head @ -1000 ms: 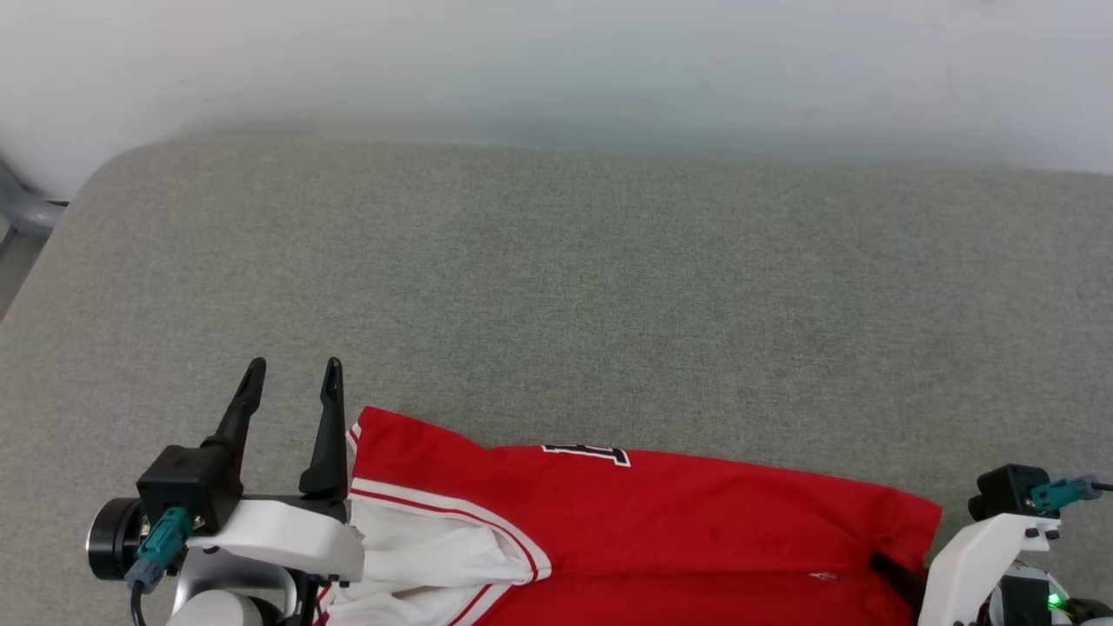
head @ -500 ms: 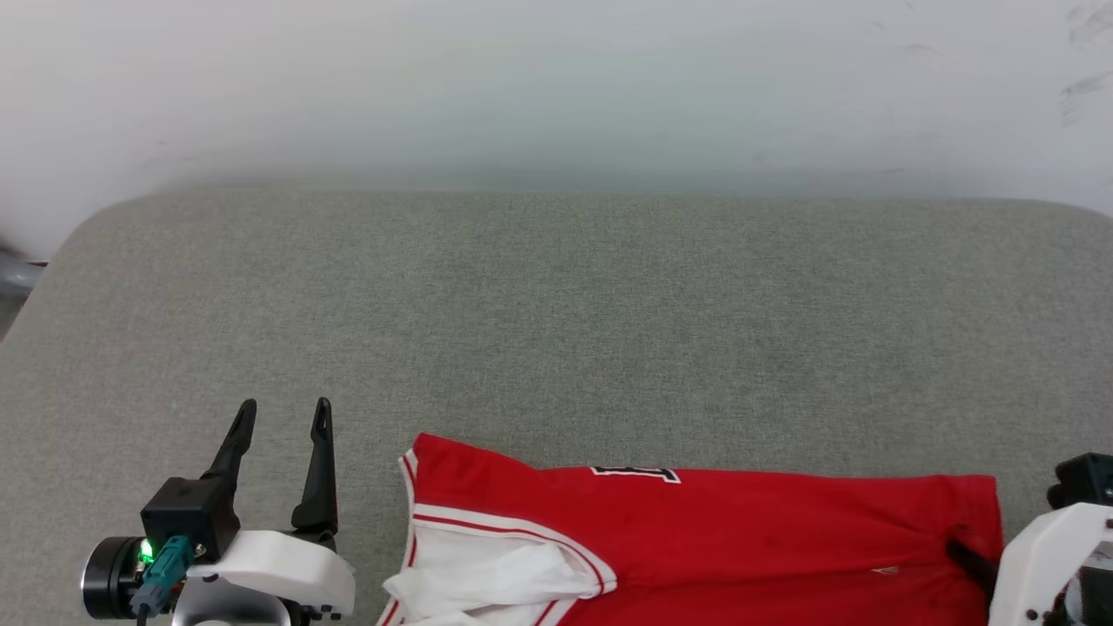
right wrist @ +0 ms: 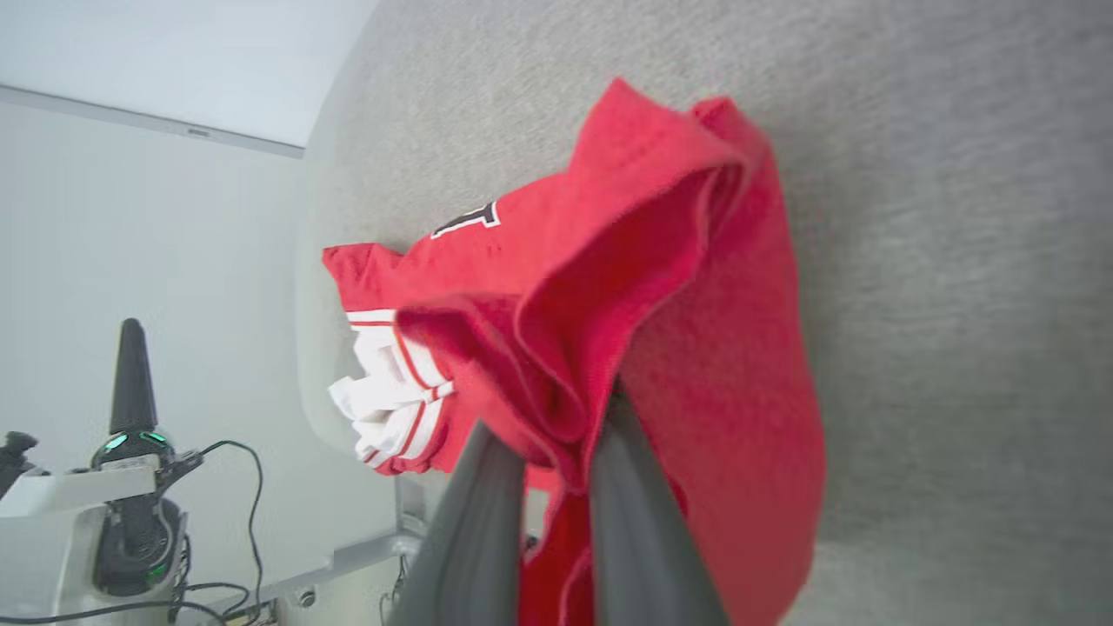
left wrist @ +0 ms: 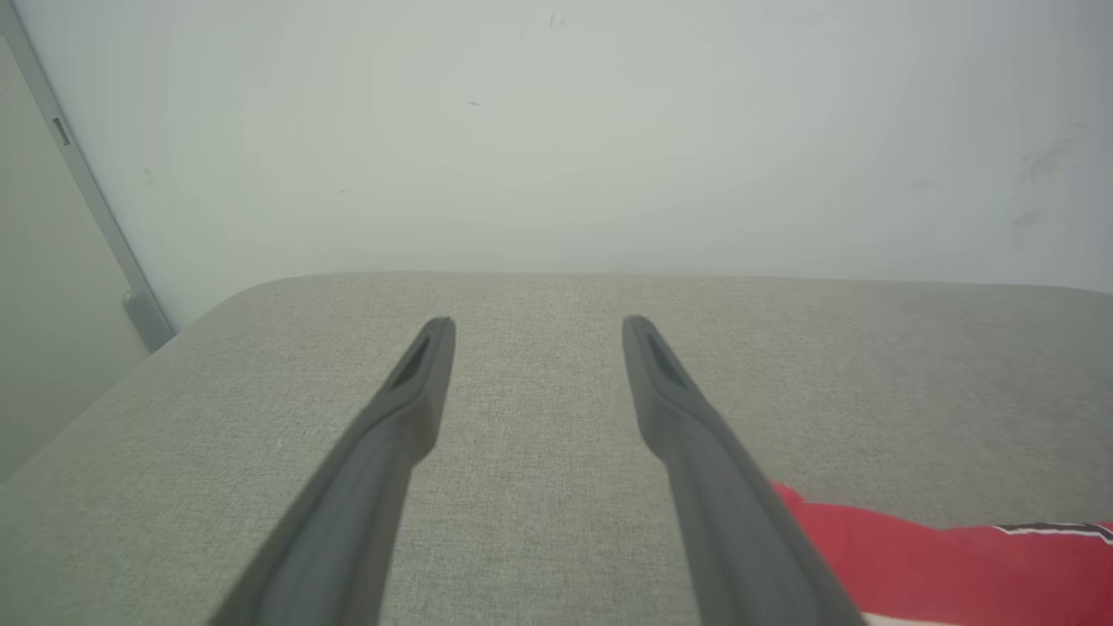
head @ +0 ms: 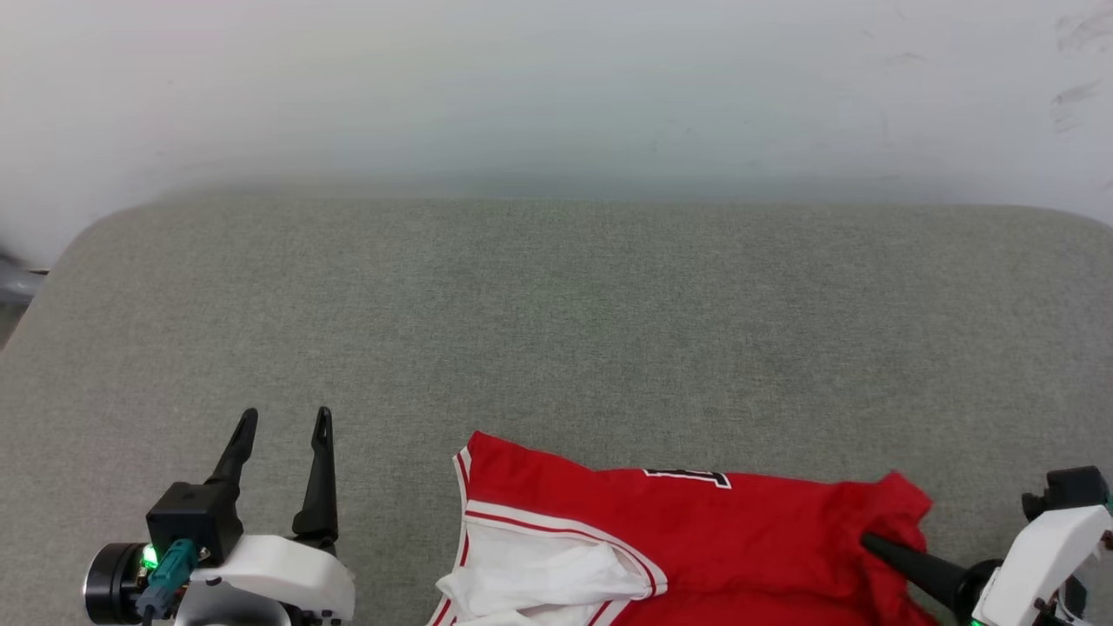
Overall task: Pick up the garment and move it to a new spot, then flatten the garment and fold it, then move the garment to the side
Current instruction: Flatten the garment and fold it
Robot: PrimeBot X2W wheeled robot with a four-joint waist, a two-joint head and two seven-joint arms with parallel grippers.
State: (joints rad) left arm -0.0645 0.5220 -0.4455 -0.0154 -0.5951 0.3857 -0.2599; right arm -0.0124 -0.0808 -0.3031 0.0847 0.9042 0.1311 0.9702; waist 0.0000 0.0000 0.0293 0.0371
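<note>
Right gripper (head: 869,543): jaws closed on a bunched red corner of the jersey (head: 696,539), which lies at 5–6 o'clock in the head view, on the near edge of the grey padded surface (head: 556,330). Left gripper (head: 285,417) at 8 o'clock: jaws wide open, empty, clear of the cloth. Risks: the thin single-corner pinch may slip under a pull; a one-sided drag would bunch the fabric more; the unheld end could slide off the near edge. Count: one jersey, two grippers, one surface.

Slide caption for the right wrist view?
Right gripper shut on a bunched edge of the red jersey on the grey cushion.
</note>
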